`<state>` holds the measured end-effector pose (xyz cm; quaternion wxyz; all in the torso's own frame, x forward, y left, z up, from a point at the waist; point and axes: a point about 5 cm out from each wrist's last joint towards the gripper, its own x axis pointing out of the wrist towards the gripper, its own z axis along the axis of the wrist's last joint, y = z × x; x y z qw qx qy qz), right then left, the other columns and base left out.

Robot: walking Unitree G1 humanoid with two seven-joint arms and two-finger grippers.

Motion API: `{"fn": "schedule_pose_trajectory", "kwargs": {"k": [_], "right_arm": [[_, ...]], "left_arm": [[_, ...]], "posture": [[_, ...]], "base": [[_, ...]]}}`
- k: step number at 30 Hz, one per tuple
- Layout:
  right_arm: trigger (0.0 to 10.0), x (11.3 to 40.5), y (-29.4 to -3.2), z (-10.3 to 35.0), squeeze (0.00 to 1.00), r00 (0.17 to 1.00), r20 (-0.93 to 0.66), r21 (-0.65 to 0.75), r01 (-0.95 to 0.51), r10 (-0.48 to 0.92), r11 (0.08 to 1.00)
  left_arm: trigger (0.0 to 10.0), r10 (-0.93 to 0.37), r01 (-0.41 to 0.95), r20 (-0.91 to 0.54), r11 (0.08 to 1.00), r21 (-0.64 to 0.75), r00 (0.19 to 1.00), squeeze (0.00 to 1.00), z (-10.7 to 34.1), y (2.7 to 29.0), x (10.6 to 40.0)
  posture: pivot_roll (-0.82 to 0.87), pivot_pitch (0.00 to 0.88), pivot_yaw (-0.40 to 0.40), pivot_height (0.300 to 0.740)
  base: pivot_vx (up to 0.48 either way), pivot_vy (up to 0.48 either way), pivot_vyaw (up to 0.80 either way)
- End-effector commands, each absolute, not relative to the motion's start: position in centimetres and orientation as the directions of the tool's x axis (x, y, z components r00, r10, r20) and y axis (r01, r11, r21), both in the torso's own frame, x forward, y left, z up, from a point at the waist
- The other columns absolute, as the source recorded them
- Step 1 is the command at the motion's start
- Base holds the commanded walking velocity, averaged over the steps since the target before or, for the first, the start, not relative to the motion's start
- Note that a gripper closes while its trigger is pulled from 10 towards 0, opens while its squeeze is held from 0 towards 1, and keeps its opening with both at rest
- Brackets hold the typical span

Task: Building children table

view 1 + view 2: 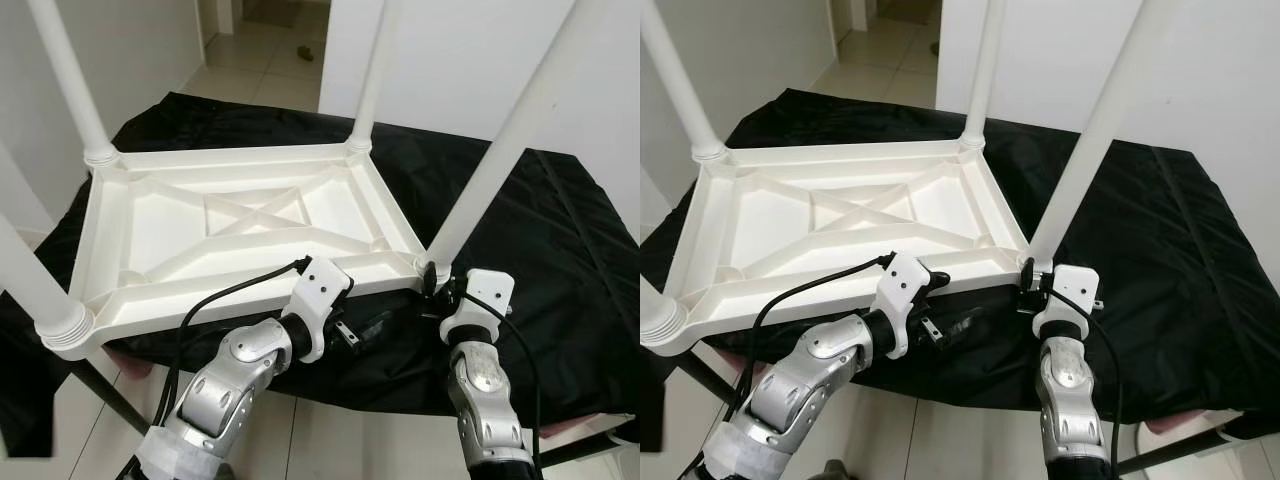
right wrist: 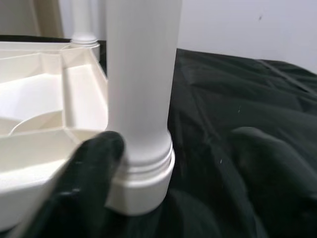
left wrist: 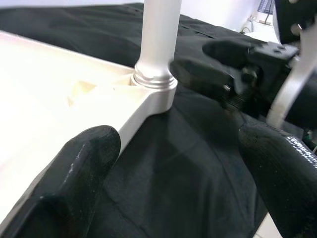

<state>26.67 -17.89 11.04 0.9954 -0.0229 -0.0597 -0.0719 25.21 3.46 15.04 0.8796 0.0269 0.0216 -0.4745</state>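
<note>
A white plastic children's table (image 1: pixel 240 225) lies upside down on a bench draped in black cloth (image 1: pixel 540 230), its ribbed underside facing up and its four legs standing upward from the corners. The right gripper (image 2: pixel 163 163) is at the near right corner, where the leg (image 1: pixel 500 150) rises from its socket: in the right wrist view the foot of that leg stands between the two black fingers (image 2: pixel 84 178), one finger lying against the collar of the socket and the other apart from it over the cloth, so the fingers are spread wide around the leg rather than closed on it. The left gripper (image 3: pixel 173 168) is just beside the table's near edge, its fingers (image 3: pixel 74 183) held wide with the rim of the table beside one of them and the same corner leg ahead, beyond the fingertips.
</note>
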Motion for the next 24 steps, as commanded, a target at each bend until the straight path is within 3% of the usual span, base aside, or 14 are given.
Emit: {"fn": "schedule_pose_trajectory", "kwargs": {"k": [1, 5, 6, 7, 8, 11, 17, 24], "right_arm": [[0.0, 26.6, -17.9, 11.1, 0.0, 0.985, 0.123, -0.039, 0.126, -0.12, 0.991], [0.0, 26.4, -17.5, 11.2, 0.0, 0.99, 0.119, -0.038, 0.079, -0.074, 0.996], [1.7, 26.5, -16.8, 11.3, 0.0, 0.994, 0.105, -0.021, -0.009, 0.011, 1.0], [1.7, 26.5, -16.8, 11.3, 0.0, 0.994, 0.105, -0.021, -0.009, 0.011, 1.0], [10.0, 26.7, -16.1, 11.3, 0.0, 0.991, 0.084, -0.004, -0.106, 0.106, 0.994], [10.0, 27.2, -15.7, 11.6, 0.0, 0.95, 0.041, 0.07, -0.311, 0.309, 0.948], [10.0, 28.5, -17.5, 12.7, 0.0, 0.927, 0.056, 0.124, -0.374, 0.37, 0.919], [10.0, 29.8, -19.0, 13.6, 0.0, 0.922, 0.066, 0.083, -0.386, 0.382, 0.919]], "left_arm": [[10.0, -0.841, 0.842, -0.049, 0.537, 0.057, 0.539, 0.0, 15.4, 3.4, 25.0], [10.0, -0.827, 0.825, -0.04, 0.554, 0.112, 0.56, 0.0, 15.6, 3.7, 25.1], [10.0, -0.818, 0.811, -0.025, 0.565, 0.15, 0.575, 0.0, 15.7, 3.8, 25.1], [10.0, -0.818, 0.811, -0.025, 0.565, 0.15, 0.575, 0.0, 15.7, 3.8, 25.1], [10.0, -0.819, 0.811, -0.025, 0.562, 0.159, 0.573, 0.0, 15.6, 3.9, 25.0], [10.0, -0.831, 0.825, -0.034, 0.545, 0.148, 0.555, 0.0, 15.5, 4.0, 24.6], [10.0, -0.818, 0.813, -0.072, 0.552, 0.182, 0.571, 0.0, 15.4, 4.4, 24.8], [10.0, -0.782, 0.794, -0.164, 0.561, 0.233, 0.601, 0.0, 14.4, 4.9, 25.2]], "posture": [[0.05, 0.027, -0.066, 0.74], [0.05, 0.029, -0.066, 0.74], [0.04, 0.033, -0.064, 0.74], [0.04, 0.033, -0.064, 0.74], [0.04, 0.035, -0.061, 0.74], [0.04, 0.038, -0.057, 0.74], [0.04, 0.035, -0.052, 0.74], [0.04, 0.031, -0.05, 0.74]], "base": [[0.0, 0.0, 0.0], [0.0, 0.0, 0.0], [0.0, 0.0, 0.0], [0.0, 0.0, 0.0], [0.0, 0.0, 0.0], [0.0, 0.0, 0.0], [0.0, 0.0, 0.0], [0.0, 0.0, 0.0]]}}
